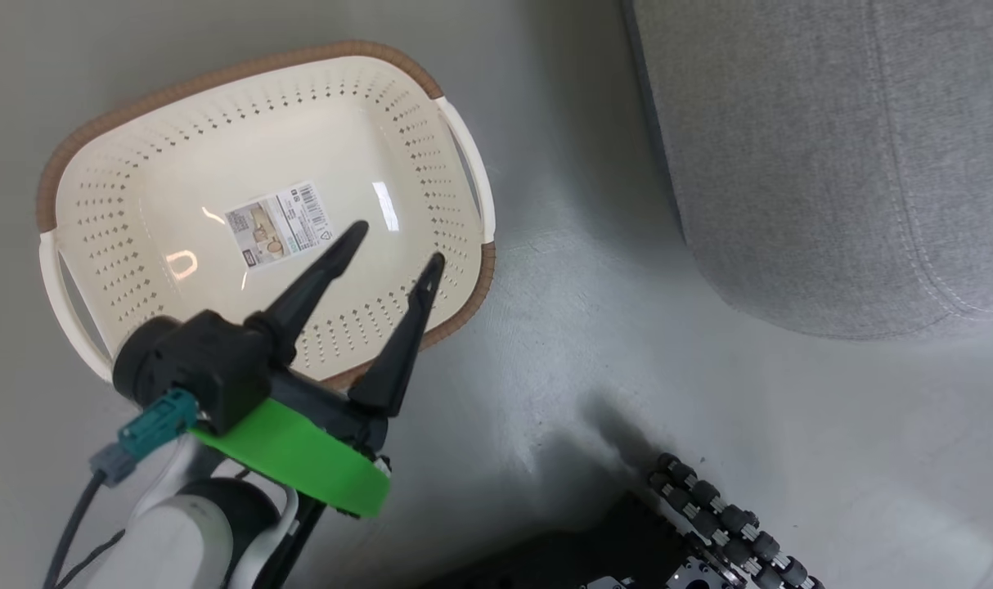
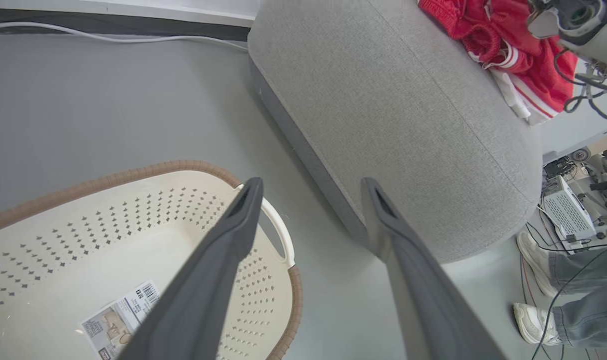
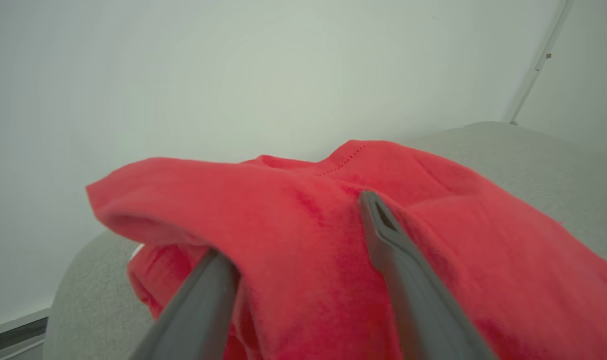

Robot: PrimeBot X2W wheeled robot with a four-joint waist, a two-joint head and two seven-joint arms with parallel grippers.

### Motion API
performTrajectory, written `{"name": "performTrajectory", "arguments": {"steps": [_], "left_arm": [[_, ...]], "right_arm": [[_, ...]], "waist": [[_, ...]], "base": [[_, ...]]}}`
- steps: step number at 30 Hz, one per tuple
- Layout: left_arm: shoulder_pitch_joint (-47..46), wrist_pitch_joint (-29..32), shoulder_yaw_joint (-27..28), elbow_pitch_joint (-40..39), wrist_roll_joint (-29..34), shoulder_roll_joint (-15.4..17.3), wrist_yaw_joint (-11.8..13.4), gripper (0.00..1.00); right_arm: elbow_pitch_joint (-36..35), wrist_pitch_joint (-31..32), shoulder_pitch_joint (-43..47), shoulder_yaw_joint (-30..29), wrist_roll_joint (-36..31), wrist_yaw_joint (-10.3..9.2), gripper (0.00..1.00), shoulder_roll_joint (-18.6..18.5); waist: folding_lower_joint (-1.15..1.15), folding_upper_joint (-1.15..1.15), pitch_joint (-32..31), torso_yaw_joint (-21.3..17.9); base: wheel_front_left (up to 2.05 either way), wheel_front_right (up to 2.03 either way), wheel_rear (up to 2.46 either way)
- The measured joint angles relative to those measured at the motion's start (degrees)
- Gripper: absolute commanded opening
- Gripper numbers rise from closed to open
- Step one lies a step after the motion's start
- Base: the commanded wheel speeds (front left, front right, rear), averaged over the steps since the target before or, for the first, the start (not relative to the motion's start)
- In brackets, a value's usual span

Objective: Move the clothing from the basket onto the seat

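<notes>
Red clothing (image 3: 303, 240) on seat (image 3: 533, 150) between wide right jaws, left jaws wide over basket (image 1: 218, 123)

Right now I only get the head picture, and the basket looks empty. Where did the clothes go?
Observer: A red garment lies on the seat, on the part farthest from the basket.
Operator: Is the other claw holding it?
Observer: The right gripper is open, its fingers wide apart with the garment bunched between them.
Operator: Is anybody nearby?
Observer: Yes, a person's shoes show beside the seat's rounded end.
</notes>
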Motion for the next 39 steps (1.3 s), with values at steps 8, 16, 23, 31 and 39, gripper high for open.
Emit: {"name": "performTrajectory", "arguments": {"steps": [8,16,23,31,39], "left_arm": [[-1.22,-3.82,2.72,3.89,-3.36,-1.70,-1.47,1.00],[-1.64,-9.77,8.58,7.28,-4.28,-2.05,-1.51,1.00],[-0.10,-13.93,11.15,11.66,-6.99,-3.26,-1.51,1.00],[4.17,-15.01,10.59,16.41,-9.42,-3.34,-2.45,1.00],[7.18,-16.61,9.56,18.64,-10.28,-4.32,-3.09,1.00]], "right_arm": [[-3.43,-0.16,3.30,4.13,-4.94,3.63,1.00,-2.18],[-11.47,-0.18,7.63,4.76,-5.27,7.12,1.00,-3.20],[-12.25,-0.22,15.99,4.78,-5.47,7.64,1.00,-2.25],[-10.79,-0.22,23.06,4.49,-6.16,7.08,1.00,-3.09],[-13.25,-0.22,29.55,8.38,-6.98,8.92,1.00,0.52]], "waist": [[-0.01,0.00,-4.71,-0.70],[-0.01,0.00,-9.89,0.03],[-0.01,0.00,-14.85,2.95],[-0.01,0.00,-20.93,6.96],[-0.01,0.00,-27.69,9.83]], "base": [[0.00,0.00,0.00],[0.00,0.00,0.00],[0.00,0.00,0.00],[0.00,0.00,0.00],[0.00,0.00,0.00]]}}
